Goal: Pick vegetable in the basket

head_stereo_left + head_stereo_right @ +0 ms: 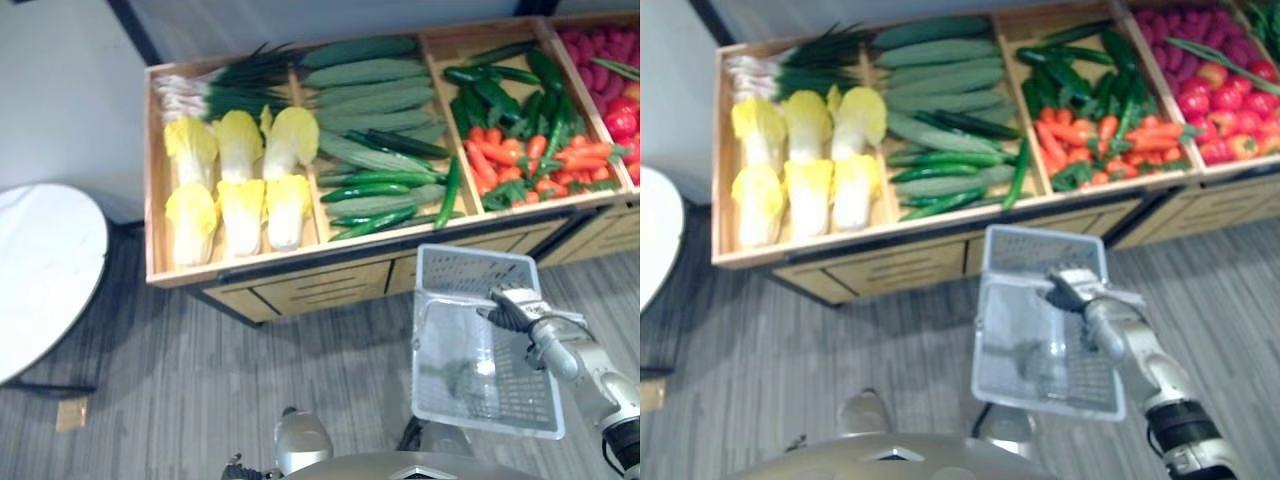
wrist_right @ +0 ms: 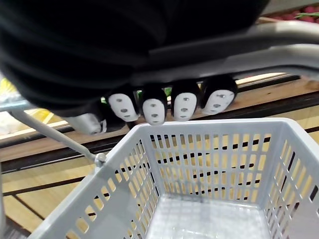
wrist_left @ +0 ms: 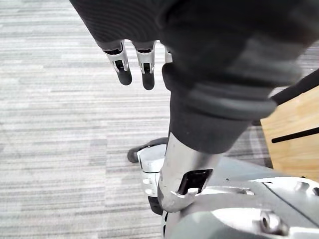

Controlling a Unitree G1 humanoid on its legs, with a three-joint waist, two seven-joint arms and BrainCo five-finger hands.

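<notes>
Zero veg in the basket (image 1: 470,268) so far; its mesh floor is bare in the R wrist view. R hand (image 1: 512,308) carries it, fingers (image 2: 153,110) curled over the grey handle (image 2: 291,50), so that hand is clamped on & not free for picking. Basket hangs just short of the wooden stand (image 1: 200,275), roughly in front of the divider between the middle bin & the next one right.

All the produce lies beyond the basket, up on the stand.
- Cucumbers (image 1: 365,98): middle bin, long axis running across the stand, roughly side to side, a few thinner ones slanted.
- Cabbages (image 1: 240,190): leftmost bin, long axis pointing away from me.
- Carrots (image 1: 520,158) & dark green peppers (image 1: 500,95): bin right of the cukes.

L hand (image 3: 144,69) is the free one. Its fingers are straight-ish & relaxed w/ nothing in them, hanging low over the floor by the body, well apart from the stand.

My read: the pick has to be L arm, reaching fwd & up. The cabbage bin is on its side, but the cukes are nearest the basket, so shortest carry. For a cuke I'd want the fingers across its short axis, i.e. hand coming in from the near edge. Risk: on the way over, the L arm could brush the basket rim.
</notes>
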